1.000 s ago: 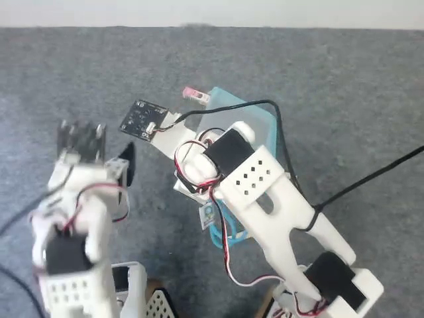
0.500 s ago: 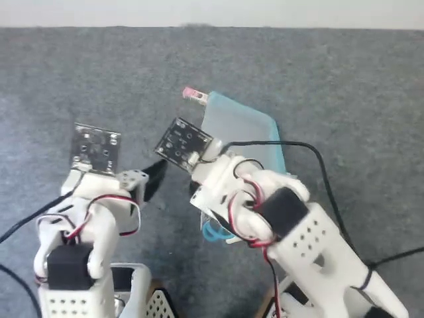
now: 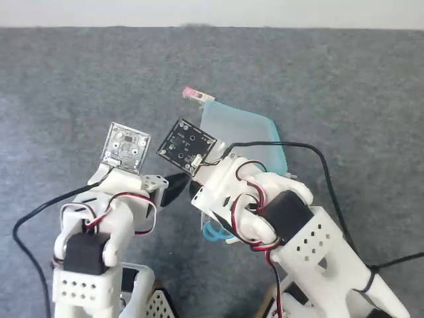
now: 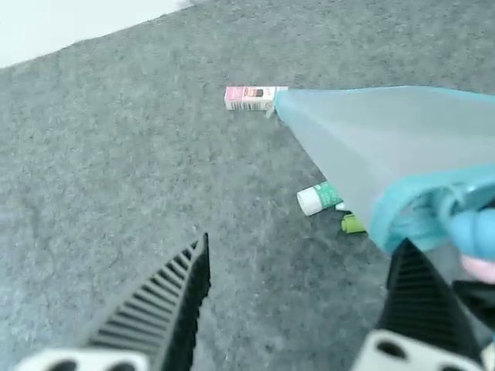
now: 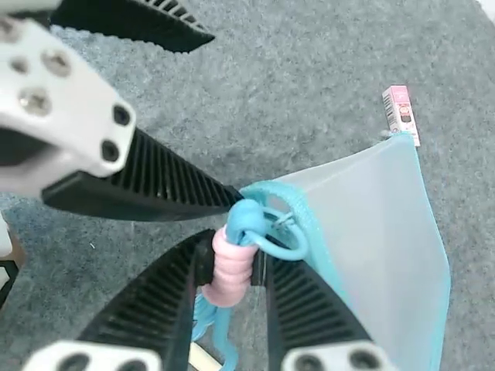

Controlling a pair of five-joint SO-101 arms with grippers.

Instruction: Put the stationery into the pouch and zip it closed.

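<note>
The translucent blue pouch [image 3: 242,129] lies on the grey carpet, and its near corner is lifted. My right gripper [image 5: 232,251] is shut on the pouch's pink and blue zipper pull [image 5: 236,259]. My left gripper [image 4: 302,243] stands open just beside that corner, with one finger [image 5: 147,189] close against the pouch's edge. A pink eraser [image 3: 195,95] lies at the pouch's far corner. Under the raised pouch lie a white-capped green glue stick [image 4: 317,199] and a small green item [image 4: 352,224].
Grey carpet [image 3: 344,86] covers the whole table, with open carpet to the far left and far right. The right arm's black cable [image 3: 311,159] loops over the pouch's near side. Both arm bases stand at the front edge.
My left arm has swung right, toward the pouch's near corner. My right arm has turned, but its gripper has stayed almost in place.
</note>
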